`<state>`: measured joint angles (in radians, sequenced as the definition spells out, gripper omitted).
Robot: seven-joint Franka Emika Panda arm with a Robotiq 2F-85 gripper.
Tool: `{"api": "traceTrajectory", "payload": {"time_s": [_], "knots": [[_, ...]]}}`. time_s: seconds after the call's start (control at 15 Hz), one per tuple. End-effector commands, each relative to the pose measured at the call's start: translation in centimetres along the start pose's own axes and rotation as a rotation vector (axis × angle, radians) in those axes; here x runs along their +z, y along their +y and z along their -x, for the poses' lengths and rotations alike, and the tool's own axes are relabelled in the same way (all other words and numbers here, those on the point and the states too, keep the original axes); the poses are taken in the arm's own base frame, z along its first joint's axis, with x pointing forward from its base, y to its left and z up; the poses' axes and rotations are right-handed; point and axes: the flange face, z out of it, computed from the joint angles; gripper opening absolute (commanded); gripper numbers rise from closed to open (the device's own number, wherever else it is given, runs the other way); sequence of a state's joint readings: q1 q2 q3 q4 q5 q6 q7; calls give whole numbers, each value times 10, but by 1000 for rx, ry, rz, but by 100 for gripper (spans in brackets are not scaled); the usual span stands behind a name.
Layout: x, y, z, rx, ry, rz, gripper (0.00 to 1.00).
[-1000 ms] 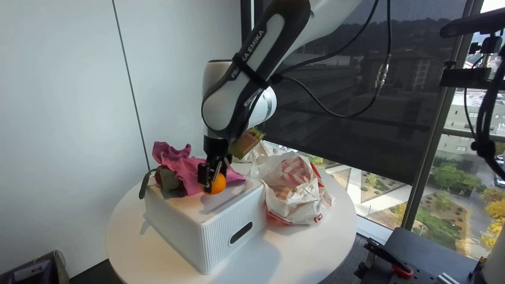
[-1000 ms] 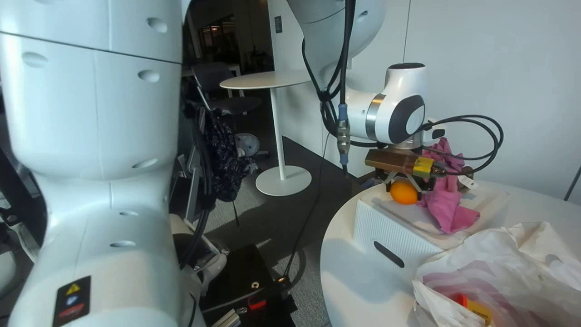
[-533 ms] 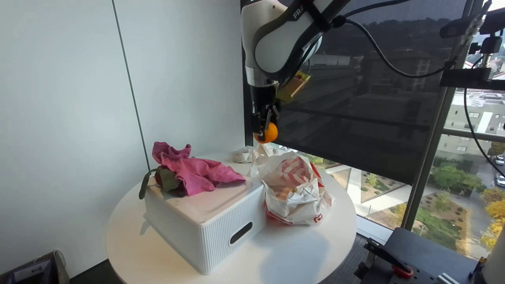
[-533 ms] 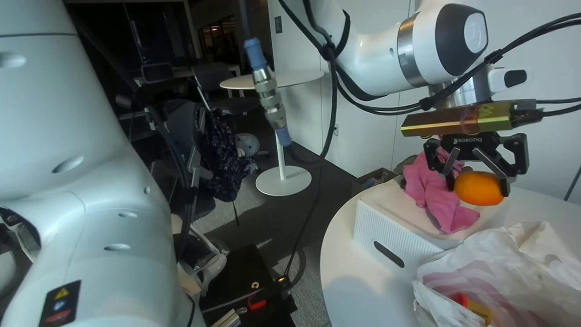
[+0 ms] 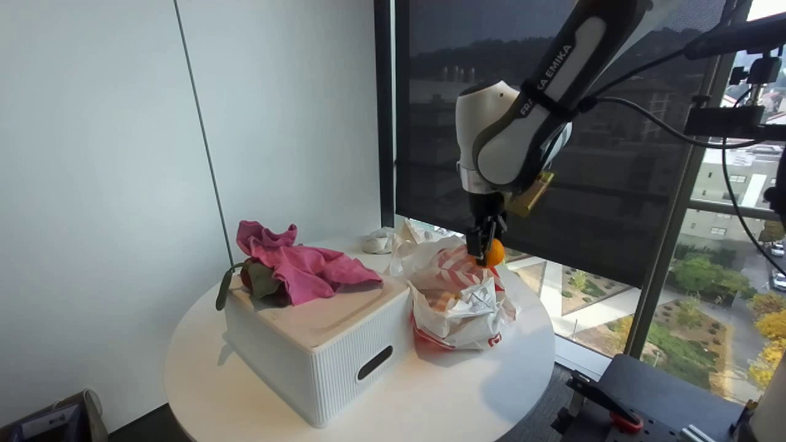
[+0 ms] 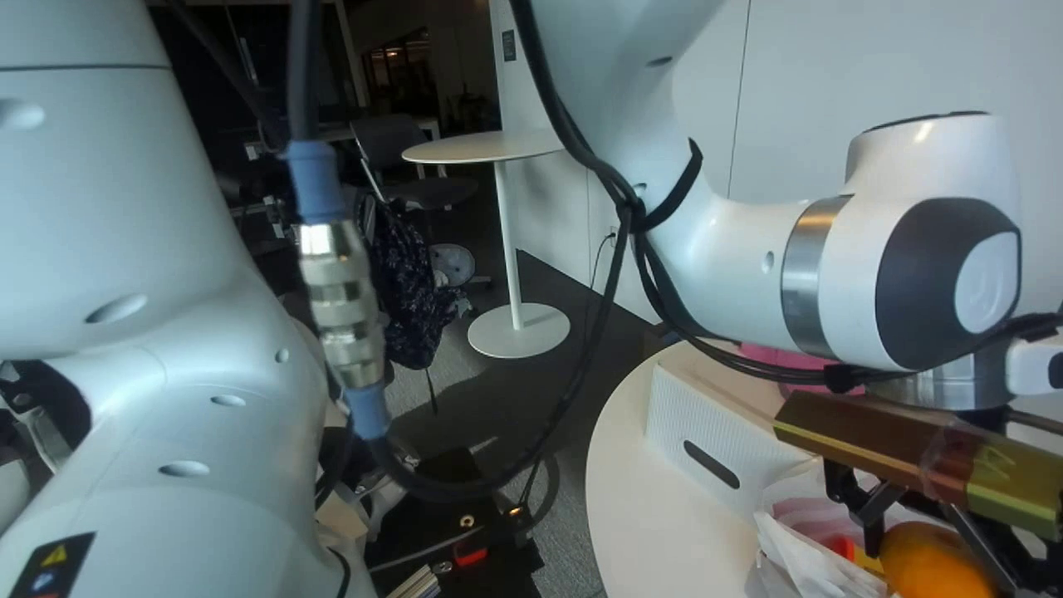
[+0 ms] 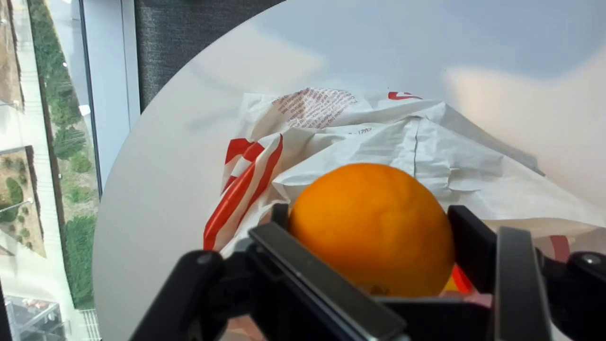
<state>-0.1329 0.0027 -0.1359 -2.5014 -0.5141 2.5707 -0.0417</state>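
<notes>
An orange fruit (image 7: 374, 208) is pinched between both fingers of my gripper (image 7: 371, 232), pressed from either side. In an exterior view the orange (image 5: 495, 253) hangs at the upper rear part of a crumpled white paper bag (image 5: 460, 322) with red stripes. The wrist view shows the bag (image 7: 369, 147) below and around the orange; whether they touch I cannot tell. Low at the right of an exterior view, the orange (image 6: 930, 565) covers part of the bag's opening, where a red and yellow item (image 6: 840, 546) shows inside.
A white ribbed box (image 5: 362, 344) stands beside the bag on the round white table (image 5: 245, 383). On its lid lie a pink cloth (image 5: 313, 270) and a dark green stemmed thing (image 5: 263, 279). A window (image 5: 651, 245) is behind. Cables (image 6: 573, 399) hang from the arm.
My gripper has carried the orange up from over the white box, across toward the window side, then down to the paper bag. The grip has stayed the same.
</notes>
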Motion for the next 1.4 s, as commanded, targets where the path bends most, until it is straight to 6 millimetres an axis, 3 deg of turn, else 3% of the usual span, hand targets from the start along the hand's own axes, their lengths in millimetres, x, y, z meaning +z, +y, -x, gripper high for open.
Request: {"api": "traceTrajectory", "payload": {"time_s": [0.0,0.4,0.8,0.87,1.0,1.33], "knots": [[49,-7,-21,-70,106,53,58],[91,-10,-60,-149,169,135,58],[130,-21,-78,-120,181,129,58],[132,-22,-79,-105,185,125,96],[118,-27,-82,-51,174,111,100],[39,-57,-72,-99,80,53,100]]}}
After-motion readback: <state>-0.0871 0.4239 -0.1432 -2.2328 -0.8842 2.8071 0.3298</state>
